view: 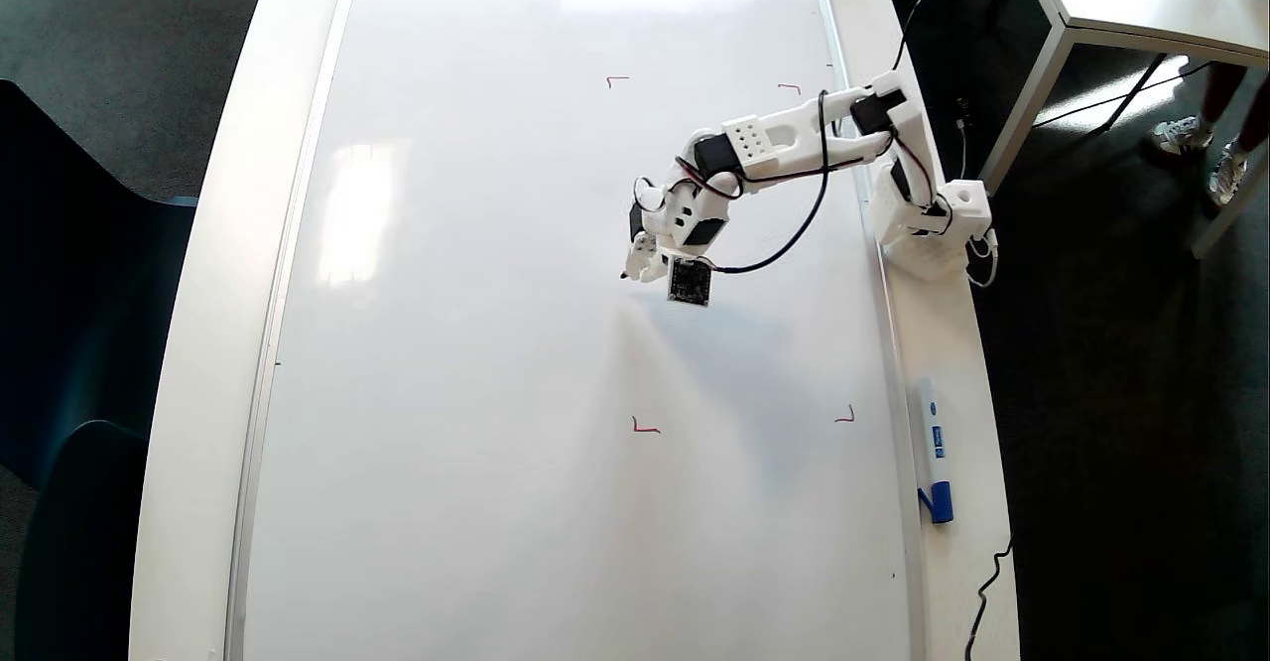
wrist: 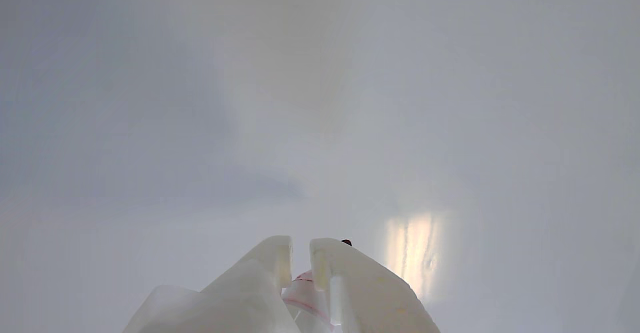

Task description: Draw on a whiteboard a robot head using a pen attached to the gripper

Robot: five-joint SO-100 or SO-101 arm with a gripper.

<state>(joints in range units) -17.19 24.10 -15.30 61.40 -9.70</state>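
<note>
One big shiny white whiteboard (view: 476, 343) with a thin silver frame lies on a white table (view: 198, 363). Four small red corner marks (view: 646, 428) sit on the whiteboard, and no robot head drawing shows between them. One white arm (view: 794, 140) reaches over the whiteboard. Its small white plastic gripper (wrist: 300, 258) has two fingers nearly together beside one pen (wrist: 305, 295). The pen's dark tip (view: 625, 275) is just above the whiteboard. One white marker with a blue cap (view: 934, 448) lies on the table, just beside the whiteboard.
</note>
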